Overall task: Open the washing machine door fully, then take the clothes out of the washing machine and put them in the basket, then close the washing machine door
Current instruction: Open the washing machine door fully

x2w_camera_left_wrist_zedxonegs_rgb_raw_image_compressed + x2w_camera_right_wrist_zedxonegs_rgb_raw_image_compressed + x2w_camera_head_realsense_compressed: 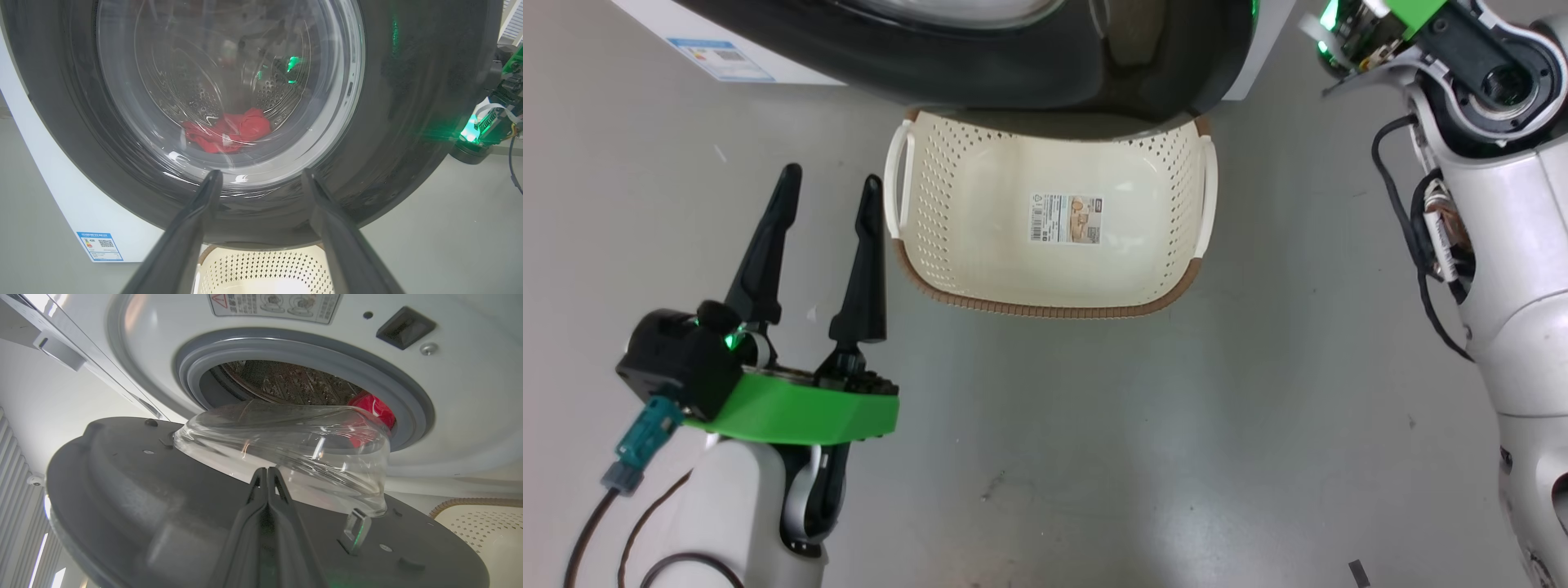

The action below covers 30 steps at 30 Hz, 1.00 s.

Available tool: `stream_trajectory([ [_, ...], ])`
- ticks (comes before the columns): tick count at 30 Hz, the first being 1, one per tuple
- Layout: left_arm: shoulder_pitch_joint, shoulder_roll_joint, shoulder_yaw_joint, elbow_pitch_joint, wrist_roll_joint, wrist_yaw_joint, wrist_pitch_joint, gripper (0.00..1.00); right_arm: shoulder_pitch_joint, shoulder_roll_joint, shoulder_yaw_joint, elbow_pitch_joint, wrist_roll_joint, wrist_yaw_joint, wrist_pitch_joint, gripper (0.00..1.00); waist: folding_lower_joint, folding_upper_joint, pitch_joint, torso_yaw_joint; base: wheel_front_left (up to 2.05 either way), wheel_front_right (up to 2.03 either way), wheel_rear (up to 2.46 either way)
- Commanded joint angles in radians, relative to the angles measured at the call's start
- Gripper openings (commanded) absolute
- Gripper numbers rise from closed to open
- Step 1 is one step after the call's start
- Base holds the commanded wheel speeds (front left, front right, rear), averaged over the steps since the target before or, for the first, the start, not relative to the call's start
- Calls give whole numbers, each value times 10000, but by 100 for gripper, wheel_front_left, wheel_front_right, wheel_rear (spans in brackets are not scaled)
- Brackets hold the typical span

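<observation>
While the washing machine door (122, 477) stands swung partway off the opening, its clear glass bulge (294, 453) sits out of the grey gasket (192, 371). Right wrist view shows the door's dark inner face with a small latch (354, 531) on it. The clothes (229, 130) are a red heap low in the perforated drum (286, 379); the left wrist view sees them through the porthole. The white washing machine (61, 192) carries a blue label (100, 246) at its lower front corner.

The basket (931, 196) is on the floor (1094, 449) just in front of the machine. It is upright, with a sticker (1066, 218) on its inner bottom. Its far rim is tucked under the door's glossy black rim in the head view.

Right gripper (265, 470): fingers pressed together, nothing between them, lying close along the door's inner face with tips at the base of the glass. Can't tell if they touch it. Right arm (1503, 204) runs up the right edge of the head view.

Left gripper (832, 176): fingers spread wide, holding nothing. It hangs over bare floor just left of the basket, pointing at the door's outer face.
</observation>
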<state>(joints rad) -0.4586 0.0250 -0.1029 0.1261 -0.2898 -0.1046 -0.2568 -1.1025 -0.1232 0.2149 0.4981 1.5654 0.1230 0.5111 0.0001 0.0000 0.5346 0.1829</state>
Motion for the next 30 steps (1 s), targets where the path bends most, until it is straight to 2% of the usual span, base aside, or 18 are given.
stream_trajectory([
  [1,220,252,335,-197,108,67,-49,100,217,323,136,-333,90,77,68,0,0,0,-72,-18,0,0,0],
  [30,625,252,365,113,104,138,-49,100,1379,668,582,-488,603,77,190,0,0,0,-973,-217,0,0,0],
])
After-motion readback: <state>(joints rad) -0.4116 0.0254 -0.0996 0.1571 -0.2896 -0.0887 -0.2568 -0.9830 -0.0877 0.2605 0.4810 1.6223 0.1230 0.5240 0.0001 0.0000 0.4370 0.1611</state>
